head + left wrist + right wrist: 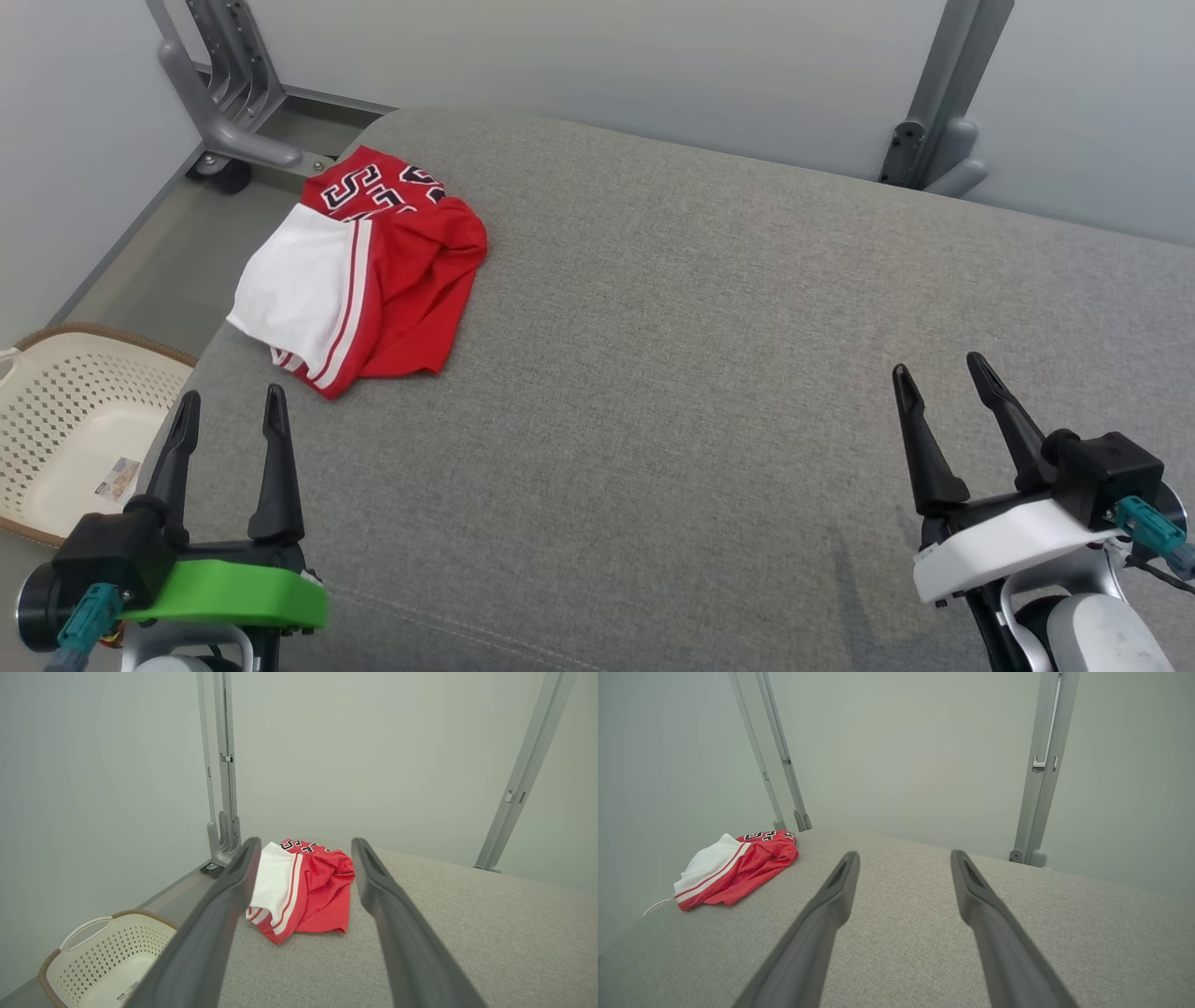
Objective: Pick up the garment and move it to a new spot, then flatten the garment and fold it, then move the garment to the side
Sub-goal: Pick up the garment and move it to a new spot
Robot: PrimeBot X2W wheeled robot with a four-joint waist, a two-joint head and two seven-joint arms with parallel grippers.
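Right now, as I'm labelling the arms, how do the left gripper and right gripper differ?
The left gripper has a green base, the right gripper a white one. The shirt lies just ahead of the left gripper but far from the right gripper. Both have open, empty jaws.

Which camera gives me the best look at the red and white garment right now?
The head view: the garment lies whole and unobstructed, seen from above. The left wrist view has it close but partly behind a finger; the right wrist view shows it small, at a low angle.
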